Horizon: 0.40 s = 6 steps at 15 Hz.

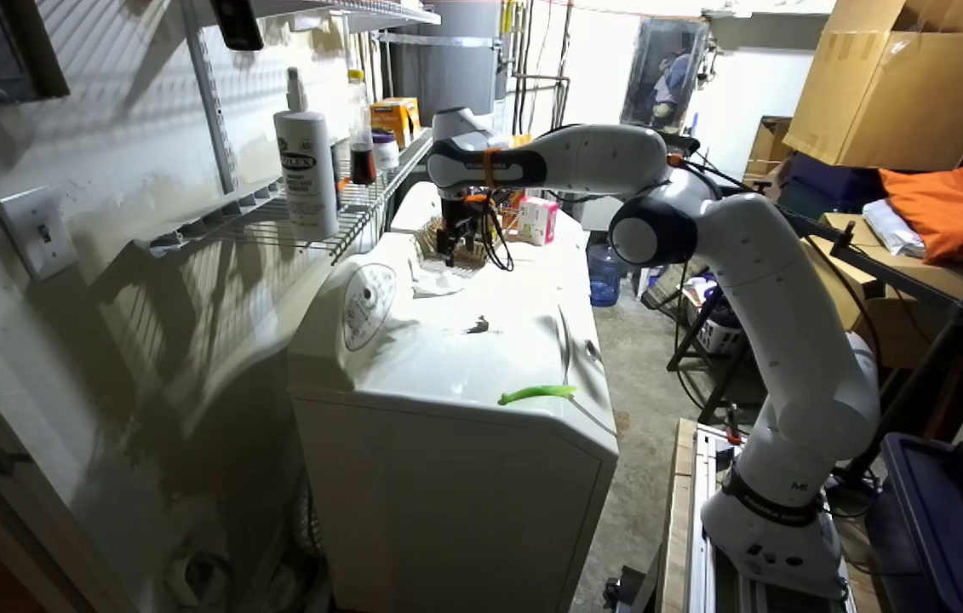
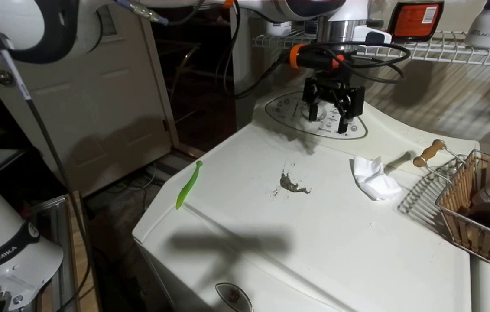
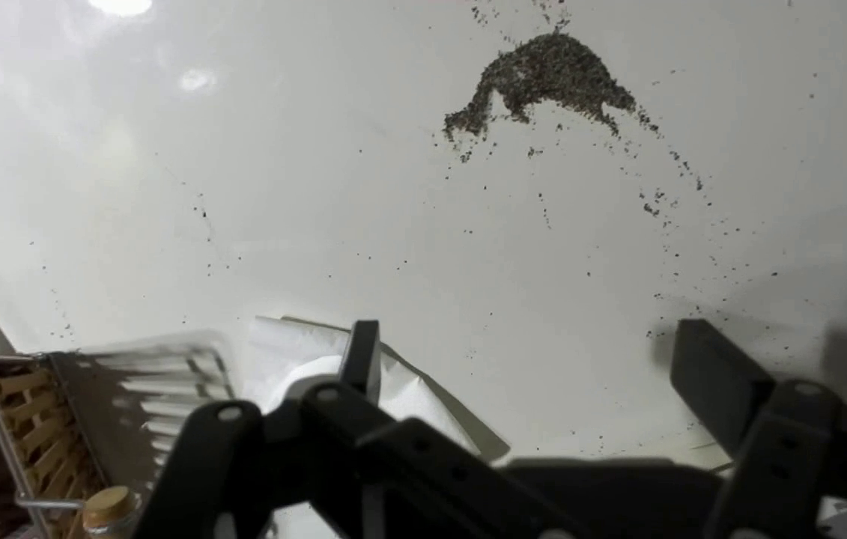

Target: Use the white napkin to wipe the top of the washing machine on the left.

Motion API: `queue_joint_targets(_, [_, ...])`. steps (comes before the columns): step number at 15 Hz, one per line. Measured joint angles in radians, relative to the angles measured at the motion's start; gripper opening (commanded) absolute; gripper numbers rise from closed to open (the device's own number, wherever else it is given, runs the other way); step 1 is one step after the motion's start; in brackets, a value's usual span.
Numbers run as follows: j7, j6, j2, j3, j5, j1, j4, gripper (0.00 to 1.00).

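Observation:
The white napkin (image 2: 374, 178) lies crumpled on top of the white washing machine (image 2: 335, 247). It also shows in an exterior view (image 1: 437, 284) and, partly behind a finger, in the wrist view (image 3: 419, 404). A patch of dark crumbs (image 2: 290, 184) lies on the machine's top, left of the napkin in that view; the wrist view shows the crumbs (image 3: 550, 75) with scattered grains. My gripper (image 2: 328, 122) hangs above the machine near its control panel, fingers pointing down. The wrist view shows its fingers (image 3: 528, 329) wide apart with nothing between them. It is apart from the napkin.
A wire basket (image 2: 446, 210) with bottles and a wooden handle stands beside the napkin. A green strip-like object (image 2: 188, 186) lies on the machine's edge. A wire shelf (image 2: 418, 54) with bottles (image 1: 306, 170) runs along the wall above. A pink-white box (image 1: 538, 221) stands farther back.

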Motion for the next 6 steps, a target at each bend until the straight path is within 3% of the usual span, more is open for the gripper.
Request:
queue_joint_targets(3, [-0.044, 0.017, -0.079, 0.002, 0.000, 0.001, -0.096, 1.00])
queue_joint_targets(6, [-0.044, 0.017, -0.072, 0.002, 0.000, 0.000, -0.092, 1.00])
